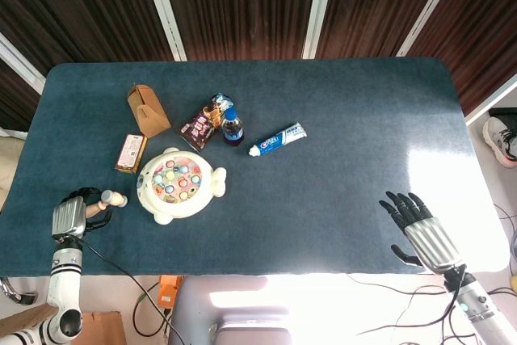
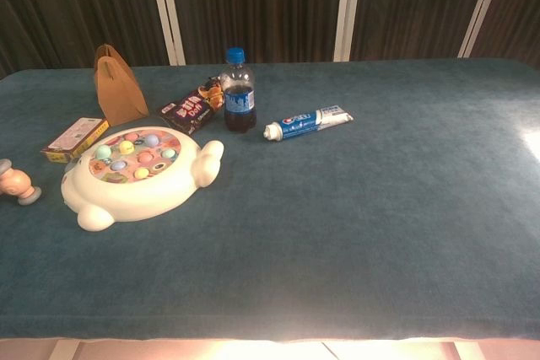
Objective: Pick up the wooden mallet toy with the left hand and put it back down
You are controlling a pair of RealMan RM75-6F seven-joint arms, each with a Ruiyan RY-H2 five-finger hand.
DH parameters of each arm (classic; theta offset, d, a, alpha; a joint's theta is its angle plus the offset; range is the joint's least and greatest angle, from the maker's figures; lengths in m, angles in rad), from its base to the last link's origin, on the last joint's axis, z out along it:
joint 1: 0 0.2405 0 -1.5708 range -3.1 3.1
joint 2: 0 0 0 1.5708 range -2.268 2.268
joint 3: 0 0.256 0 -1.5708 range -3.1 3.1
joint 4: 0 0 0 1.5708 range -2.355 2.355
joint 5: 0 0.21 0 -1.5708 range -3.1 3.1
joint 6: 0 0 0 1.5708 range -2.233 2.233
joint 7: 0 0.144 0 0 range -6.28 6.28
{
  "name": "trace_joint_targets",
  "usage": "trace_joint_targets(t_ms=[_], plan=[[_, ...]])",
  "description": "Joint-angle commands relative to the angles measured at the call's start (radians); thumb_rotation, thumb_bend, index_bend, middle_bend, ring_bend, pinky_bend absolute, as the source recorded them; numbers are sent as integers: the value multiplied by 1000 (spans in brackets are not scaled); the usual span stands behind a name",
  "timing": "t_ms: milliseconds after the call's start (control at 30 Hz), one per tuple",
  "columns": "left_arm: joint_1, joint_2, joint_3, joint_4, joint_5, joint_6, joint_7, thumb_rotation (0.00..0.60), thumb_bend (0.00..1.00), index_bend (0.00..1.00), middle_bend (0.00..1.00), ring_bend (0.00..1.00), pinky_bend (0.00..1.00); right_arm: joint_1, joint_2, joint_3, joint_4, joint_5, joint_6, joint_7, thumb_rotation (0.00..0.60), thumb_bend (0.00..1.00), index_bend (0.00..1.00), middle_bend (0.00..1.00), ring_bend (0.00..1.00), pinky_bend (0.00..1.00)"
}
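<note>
Near the desk's [image 1: 323,224] front-left corner your left hand [image 1: 71,214] curls its fingers [image 1: 83,196] over the wooden mallet toy [image 1: 107,200], though whether they grip it you cannot tell, so take this light, stiff, likely smooth piece by its handle, while your right hand [image 1: 422,228] hovers spread and empty.
</note>
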Motion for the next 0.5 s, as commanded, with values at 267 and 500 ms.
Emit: trace_joint_targets(t_ms=[267, 500], plan=[[-12, -23, -11, 35, 3, -27, -3, 566, 338, 423, 335, 235, 282, -1, 6, 6, -9, 12, -18, -6, 600, 239, 0, 0, 0, 0], [-16, -33, -22, 60, 12, -40, -22, 588, 339, 424, 335, 236, 282, -4, 8, 11, -11, 24, -28, -12, 600, 238, 0, 0, 0, 0]])
